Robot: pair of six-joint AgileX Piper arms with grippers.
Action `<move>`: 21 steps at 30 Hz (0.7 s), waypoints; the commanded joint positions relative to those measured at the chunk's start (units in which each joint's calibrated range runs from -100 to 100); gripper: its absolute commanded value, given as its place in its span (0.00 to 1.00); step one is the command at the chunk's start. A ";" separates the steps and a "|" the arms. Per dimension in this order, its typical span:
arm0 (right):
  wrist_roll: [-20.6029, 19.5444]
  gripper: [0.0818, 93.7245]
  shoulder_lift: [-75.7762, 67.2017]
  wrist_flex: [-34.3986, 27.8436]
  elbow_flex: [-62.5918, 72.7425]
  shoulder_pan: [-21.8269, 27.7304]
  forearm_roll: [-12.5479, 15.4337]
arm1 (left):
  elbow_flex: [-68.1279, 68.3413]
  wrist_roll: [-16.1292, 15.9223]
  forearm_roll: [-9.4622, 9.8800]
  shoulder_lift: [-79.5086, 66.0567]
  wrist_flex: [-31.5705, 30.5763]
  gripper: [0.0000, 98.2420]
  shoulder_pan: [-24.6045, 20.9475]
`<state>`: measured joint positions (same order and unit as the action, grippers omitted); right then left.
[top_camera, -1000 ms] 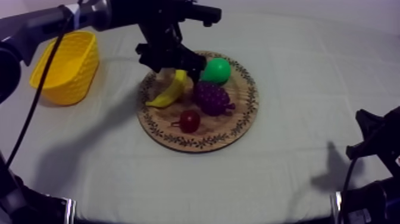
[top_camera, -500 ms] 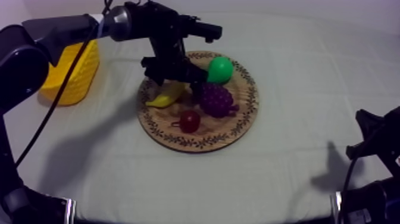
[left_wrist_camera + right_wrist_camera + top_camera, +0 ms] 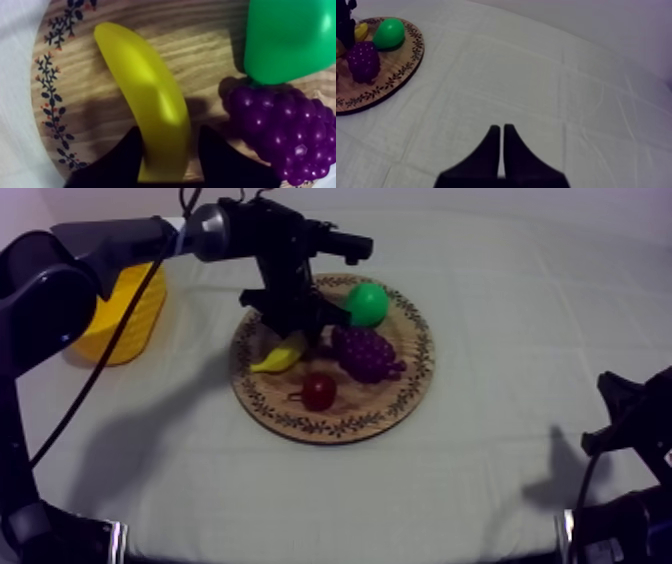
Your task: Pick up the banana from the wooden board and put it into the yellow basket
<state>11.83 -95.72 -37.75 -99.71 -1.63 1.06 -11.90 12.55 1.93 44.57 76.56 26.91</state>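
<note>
The yellow banana (image 3: 280,355) lies on the round wooden board (image 3: 330,425), near its left rim. My left gripper (image 3: 295,328) reaches down over the banana's inner end. From the left wrist, its two black fingers (image 3: 131,150) sit at both sides of the banana (image 3: 150,90), closing round it, while the banana still rests on the board (image 3: 65,75). The yellow basket (image 3: 125,318) stands at the table's left, partly hidden by my left arm. My right gripper (image 3: 501,127) is shut on nothing over bare cloth at the right.
On the board, a green pear (image 3: 368,304) and a bunch of purple grapes (image 3: 368,353) lie close to the right of the banana, with a small red fruit (image 3: 319,391) in front. In the right wrist view the board (image 3: 411,60) is far off.
My left gripper has come lower onto the banana and its fingers have drawn in from wide apart to the banana's sides. The banana has shifted slightly. The right arm has stayed still.
</note>
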 commanded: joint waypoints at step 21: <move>0.02 0.01 -0.03 0.00 0.05 0.02 -0.01 | 6.50 1.99 1.96 -23.67 2.58 0.25 -0.31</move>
<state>11.83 -95.72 -37.46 -99.71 -1.63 1.06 -5.43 14.41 3.66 25.03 78.62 26.67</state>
